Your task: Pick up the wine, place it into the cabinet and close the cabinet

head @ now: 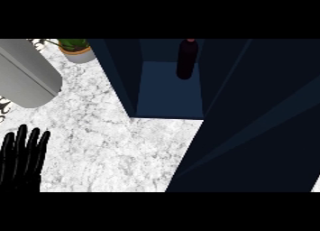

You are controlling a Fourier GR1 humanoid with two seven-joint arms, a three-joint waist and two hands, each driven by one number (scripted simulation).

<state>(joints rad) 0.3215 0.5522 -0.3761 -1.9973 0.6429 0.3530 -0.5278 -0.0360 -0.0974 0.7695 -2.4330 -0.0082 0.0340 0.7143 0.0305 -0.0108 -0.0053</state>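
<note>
Wine bottle [186, 58] upright inside the dark blue cabinet [169, 90], toward the back of its floor, touched by no hand. Cabinet door [255, 131] swung open across the right of the view, above the marbled surface [109, 140]. Left hand [19, 158] at lower left, fingers straight and spread, holding nothing. Right hand out of sight. Grey appliance [22, 72] and potted plant [75, 48] at upper left.

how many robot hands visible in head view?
1. The left hand rests open at the lower left over the marble counter, fingers up. The right hand is not in view; it may be hidden behind the dark cabinet door.
</note>
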